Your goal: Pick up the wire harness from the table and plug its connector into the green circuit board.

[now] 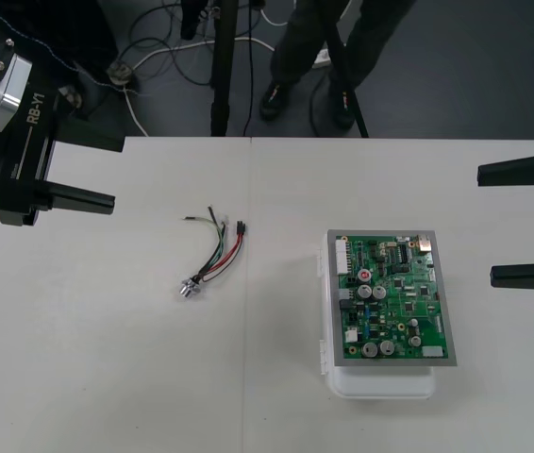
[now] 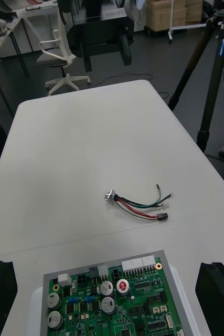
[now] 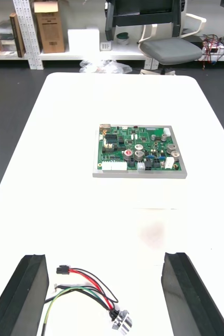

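The wire harness (image 1: 215, 250) lies loose on the table left of centre, its black plug (image 1: 240, 227) toward the far side and its round metal socket (image 1: 189, 290) nearer me. To its right the green circuit board (image 1: 390, 297) sits on a white base (image 1: 380, 385). My left gripper (image 1: 117, 172) hovers open at the left, well short of the harness. In the left wrist view the harness (image 3: 88, 294) lies between the spread fingers (image 3: 25, 294), with the board (image 3: 138, 149) beyond. My right gripper (image 1: 486, 226) is open at the right edge. In its wrist view the board (image 2: 112, 304) is close and the harness (image 2: 140, 206) farther off.
A seam (image 1: 248, 330) runs down the middle of the table, just right of the harness. Beyond the far edge, tripod legs (image 1: 222, 66) and cables (image 1: 154, 47) stand on dark floor. Bare table surrounds the harness and the board.
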You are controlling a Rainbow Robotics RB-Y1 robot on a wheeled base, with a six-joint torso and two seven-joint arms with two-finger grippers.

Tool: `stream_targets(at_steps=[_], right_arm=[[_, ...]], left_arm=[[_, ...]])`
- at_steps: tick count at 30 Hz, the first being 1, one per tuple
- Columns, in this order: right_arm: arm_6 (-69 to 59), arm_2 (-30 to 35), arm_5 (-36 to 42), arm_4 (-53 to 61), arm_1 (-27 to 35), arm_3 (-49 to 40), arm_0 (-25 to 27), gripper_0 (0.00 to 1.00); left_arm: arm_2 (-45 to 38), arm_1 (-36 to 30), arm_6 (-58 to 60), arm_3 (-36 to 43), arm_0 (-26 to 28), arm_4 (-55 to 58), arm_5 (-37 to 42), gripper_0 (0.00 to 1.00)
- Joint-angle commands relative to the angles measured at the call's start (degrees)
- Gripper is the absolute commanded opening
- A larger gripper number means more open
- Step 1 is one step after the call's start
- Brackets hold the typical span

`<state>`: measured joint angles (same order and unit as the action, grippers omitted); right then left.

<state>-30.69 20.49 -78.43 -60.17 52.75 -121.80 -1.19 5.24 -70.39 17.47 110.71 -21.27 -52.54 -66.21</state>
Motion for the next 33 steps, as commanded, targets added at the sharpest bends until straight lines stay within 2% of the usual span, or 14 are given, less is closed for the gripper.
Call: stream_targets(at_steps=[1,33], right_arm=[[-3.24,1.66,0.29,0.76,2.01,-0.19,-1.35,1.0],[-3.24,1.66,0.29,0.76,2.01,-0.19,-1.35,1.0]], left_arm=[[-1.81,-2.38,3.1,1.17,0.96,-0.28,-1.03,0.64],[-1.81,-2.38,3.1,1.17,0.96,-0.28,-1.03,0.63]])
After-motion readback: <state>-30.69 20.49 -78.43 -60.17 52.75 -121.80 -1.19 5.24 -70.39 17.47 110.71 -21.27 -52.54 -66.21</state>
